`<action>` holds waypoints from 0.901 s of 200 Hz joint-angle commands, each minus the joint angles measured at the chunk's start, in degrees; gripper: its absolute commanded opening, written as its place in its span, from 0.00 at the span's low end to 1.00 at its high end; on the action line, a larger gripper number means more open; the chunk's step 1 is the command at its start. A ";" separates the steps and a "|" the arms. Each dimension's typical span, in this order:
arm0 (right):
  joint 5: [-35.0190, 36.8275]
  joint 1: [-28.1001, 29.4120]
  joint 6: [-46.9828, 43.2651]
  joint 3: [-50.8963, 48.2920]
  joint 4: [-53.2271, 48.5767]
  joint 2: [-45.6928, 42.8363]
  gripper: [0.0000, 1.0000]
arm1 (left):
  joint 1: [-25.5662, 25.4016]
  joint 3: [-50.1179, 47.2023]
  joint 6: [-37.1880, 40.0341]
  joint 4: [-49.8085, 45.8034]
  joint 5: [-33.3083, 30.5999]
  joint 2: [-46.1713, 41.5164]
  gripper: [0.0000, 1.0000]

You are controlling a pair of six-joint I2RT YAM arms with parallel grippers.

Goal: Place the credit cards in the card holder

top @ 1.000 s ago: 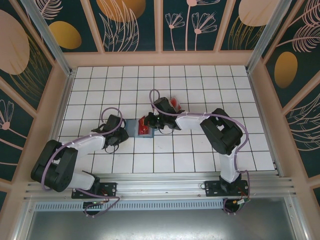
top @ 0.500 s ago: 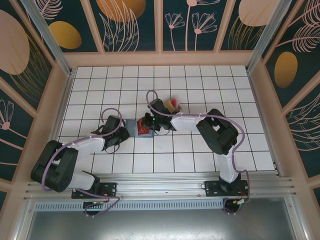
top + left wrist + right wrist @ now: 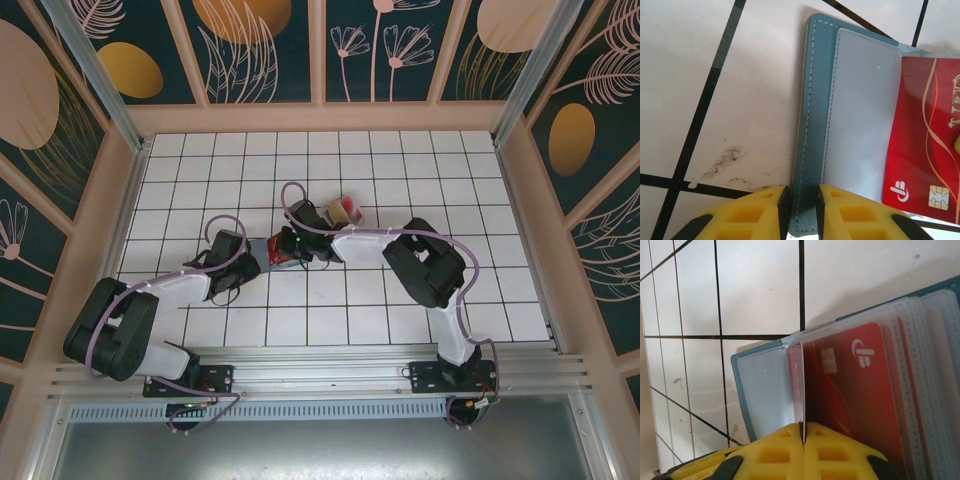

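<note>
The fingers of the left gripper (image 3: 802, 196) are slightly apart over the near edge of the wallet (image 3: 816, 90), whose teal cover is held down, opened out, on the white tiled table (image 3: 715, 75). The fingers of the right gripper (image 3: 803, 428) are closed tight, with a thin clear sleeve (image 3: 802, 385) of the wallet nipped between them and seen edge-on (whether anything lies inside that leaf cannot be told). Just beside it, a red card (image 3: 855, 390) is lodged in the next sleeve, its chip and logo showing through the plastic.

From above, the right arm is shown to have been swung leftward over the past second. The wallet, which lay open to the camera a moment ago, still shows between the grippers. The clear tray (image 3: 358, 214) behind it has been bared, with something red lying in it. The left arm has been kept where it was.

The shift is judged to mean that the red card has been seated and a fresh sleeve is being parted for the next one. The job is taken to be partly done, with the tray's contents yet to be fetched.
</note>
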 commanded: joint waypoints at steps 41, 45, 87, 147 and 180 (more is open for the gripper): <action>5.34 -0.46 -9.59 -3.50 -7.01 -2.45 0.00 | -0.73 5.78 3.77 -5.92 -2.76 6.88 0.25; 5.40 -0.54 -9.89 -3.86 -6.72 -2.77 0.00 | -0.75 6.10 3.82 -6.12 -3.06 7.38 0.25; 6.44 -0.69 -12.44 -3.60 -7.89 -5.17 0.00 | -0.75 7.11 4.04 -6.38 -4.47 11.66 0.21; 11.04 -0.74 -12.81 -2.12 -10.09 -5.22 0.00 | -0.75 4.05 1.50 -1.81 0.07 12.00 0.19; 10.99 -0.43 -12.04 -1.41 -8.35 -2.35 0.00 | -0.75 3.87 1.46 -1.34 0.94 11.91 0.18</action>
